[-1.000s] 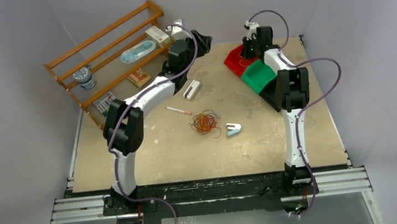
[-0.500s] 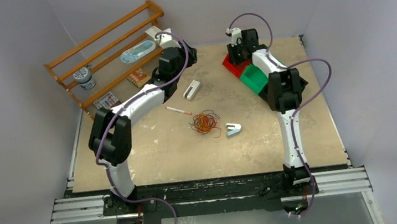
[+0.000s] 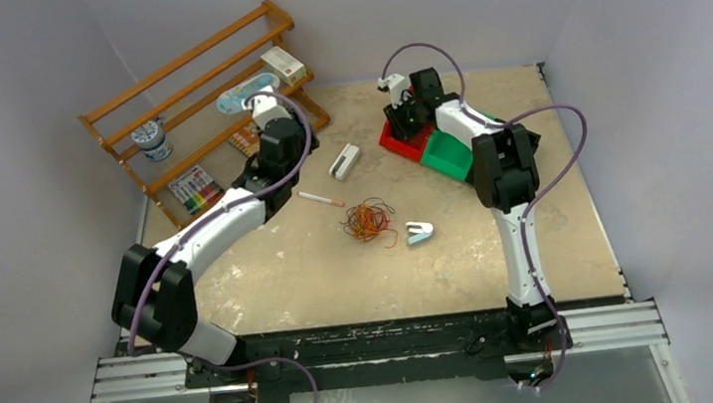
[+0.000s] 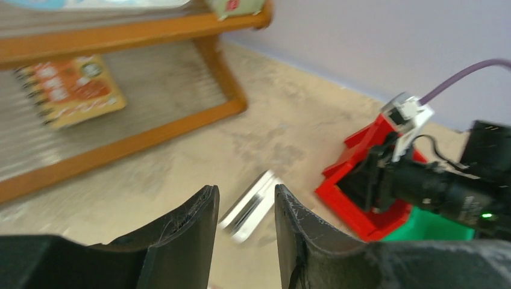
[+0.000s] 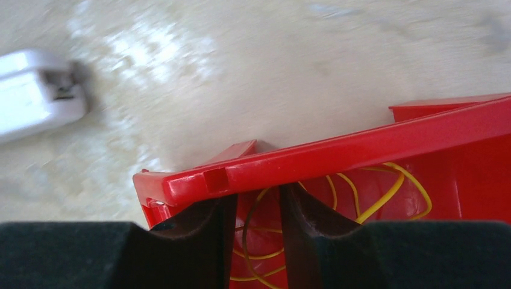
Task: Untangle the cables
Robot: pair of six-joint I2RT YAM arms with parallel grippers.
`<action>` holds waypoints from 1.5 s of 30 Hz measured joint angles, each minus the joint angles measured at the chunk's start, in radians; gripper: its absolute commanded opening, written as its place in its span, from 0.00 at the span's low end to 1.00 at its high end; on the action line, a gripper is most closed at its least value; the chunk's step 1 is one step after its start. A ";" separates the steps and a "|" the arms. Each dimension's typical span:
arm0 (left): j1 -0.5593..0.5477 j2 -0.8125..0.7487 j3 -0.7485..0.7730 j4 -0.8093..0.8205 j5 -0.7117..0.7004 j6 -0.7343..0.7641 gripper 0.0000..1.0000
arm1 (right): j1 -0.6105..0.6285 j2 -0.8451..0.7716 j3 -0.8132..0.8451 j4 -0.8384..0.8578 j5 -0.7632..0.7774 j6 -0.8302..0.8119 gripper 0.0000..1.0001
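A tangled bunch of orange, red and dark cables (image 3: 367, 220) lies in the middle of the table, with neither gripper near it. My right gripper (image 3: 404, 114) (image 5: 256, 198) reaches down inside the red bin (image 3: 392, 142) (image 5: 337, 159). Its jaws stand apart, and a thin yellow cable (image 5: 361, 198) loops loosely on the bin floor, one strand passing between the fingers. By the shelf's front corner my left gripper (image 3: 283, 129) (image 4: 244, 192) hangs open and empty, pointing toward the red bin (image 4: 361, 211).
A white stapler (image 3: 344, 161) (image 4: 250, 208) (image 5: 36, 102) lies between the two grippers. Left of the bunch lies a pen (image 3: 320, 199), right of it a small blue-white tool (image 3: 420, 232). The green bin (image 3: 447, 152) touches the red one. The wooden shelf (image 3: 191, 89) stands at the back left.
My right gripper has moved left and its jaws have parted; the red and green bins have shifted left with it. The left arm has swung back left along the shelf.
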 measured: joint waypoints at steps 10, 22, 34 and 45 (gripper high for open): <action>0.000 -0.290 -0.272 -0.201 -0.062 -0.045 0.40 | 0.088 -0.173 -0.236 -0.045 -0.083 -0.036 0.40; -0.022 -0.312 -0.298 -0.272 -0.040 -0.047 0.49 | 0.127 -0.462 -0.456 0.093 0.028 0.108 0.70; -0.075 -0.202 -0.295 -0.262 0.095 -0.030 0.51 | 0.121 -0.639 -0.548 0.171 0.184 0.219 0.71; -0.156 -0.059 -0.289 -0.219 0.264 -0.013 0.50 | 0.136 -0.837 -0.824 0.196 0.030 0.348 0.62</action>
